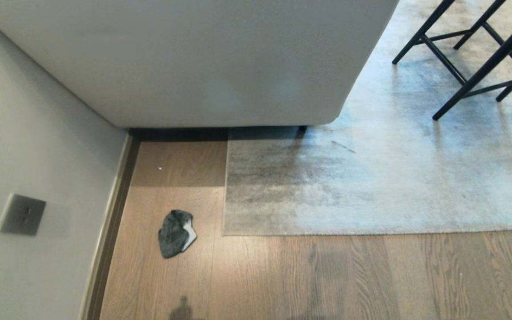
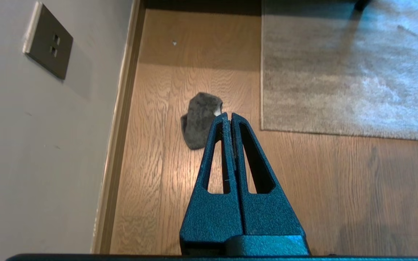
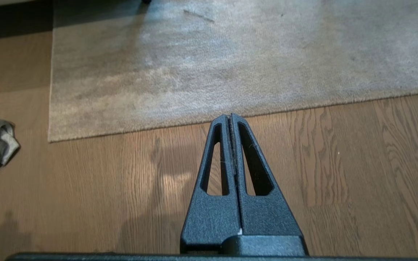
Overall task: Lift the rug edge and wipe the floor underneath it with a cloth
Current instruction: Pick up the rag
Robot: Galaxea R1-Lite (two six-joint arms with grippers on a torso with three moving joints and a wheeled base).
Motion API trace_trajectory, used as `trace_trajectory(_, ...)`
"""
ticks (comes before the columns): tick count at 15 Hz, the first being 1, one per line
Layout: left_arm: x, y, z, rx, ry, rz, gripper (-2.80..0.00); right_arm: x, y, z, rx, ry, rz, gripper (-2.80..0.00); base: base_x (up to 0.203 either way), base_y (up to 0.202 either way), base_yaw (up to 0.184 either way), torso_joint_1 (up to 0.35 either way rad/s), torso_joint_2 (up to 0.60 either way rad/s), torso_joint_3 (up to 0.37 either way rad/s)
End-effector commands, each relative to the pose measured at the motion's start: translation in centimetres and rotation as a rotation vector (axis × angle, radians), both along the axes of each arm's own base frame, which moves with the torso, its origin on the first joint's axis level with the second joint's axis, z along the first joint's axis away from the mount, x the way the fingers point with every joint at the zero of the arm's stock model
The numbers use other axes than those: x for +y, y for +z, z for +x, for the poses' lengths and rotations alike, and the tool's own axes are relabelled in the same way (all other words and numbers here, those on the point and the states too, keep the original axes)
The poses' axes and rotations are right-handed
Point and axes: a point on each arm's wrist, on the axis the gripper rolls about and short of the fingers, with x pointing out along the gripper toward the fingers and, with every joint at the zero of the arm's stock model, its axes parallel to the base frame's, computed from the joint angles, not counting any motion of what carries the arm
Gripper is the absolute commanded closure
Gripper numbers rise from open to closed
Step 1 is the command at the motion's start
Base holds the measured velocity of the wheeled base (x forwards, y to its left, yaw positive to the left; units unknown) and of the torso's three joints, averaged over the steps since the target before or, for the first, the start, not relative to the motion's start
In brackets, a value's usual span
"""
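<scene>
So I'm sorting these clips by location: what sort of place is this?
Probably a living or dining room in a home: a large rug on wood-plank floor, a pale upholstered sofa-like piece against the wall, and black stool legs on the rug.

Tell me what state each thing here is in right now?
rug edge: lying flat on the floor, not lifted.
cloth: crumpled on the floor beside the rug corner, apart from it, not held.
left gripper: fingers shut, empty, above the floor near the cloth.
right gripper: fingers shut, empty, above the floor by the rug edge.
</scene>
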Motion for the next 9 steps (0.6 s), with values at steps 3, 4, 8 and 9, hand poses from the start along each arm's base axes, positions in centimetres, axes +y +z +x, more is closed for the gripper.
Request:
trace_trajectory(3,0.0,0.0,0.0,-0.001,-0.001,-0.001,0.0,0.0,0.0,0.0,0.0,-0.001,0.0,0.0,0.0,0.0,0.0,0.005,0.0,-0.195)
trace_trajectory(4,0.0,0.0,0.0,-0.001,0.0,-0.001,0.0,0.0,0.0,0.0,0.0,-0.001,0.0,0.0,0.0,0.0,0.0,0.006,0.0,-0.198)
trace_trajectory(8,0.0,0.0,0.0,-0.001,0.0,-0.001,0.0,0.0,0.02,0.0,-0.001,-0.001,0.0,0.0,0.0,0.0,0.0,-0.001,0.0,-0.194)
trace_trajectory(9,0.0,0.0,0.0,-0.001,-0.001,-0.001,0.0,0.0,0.0,0.0,0.0,-0.001,0.0,0.0,0.0,0.0,0.0,0.003,0.0,-0.193)
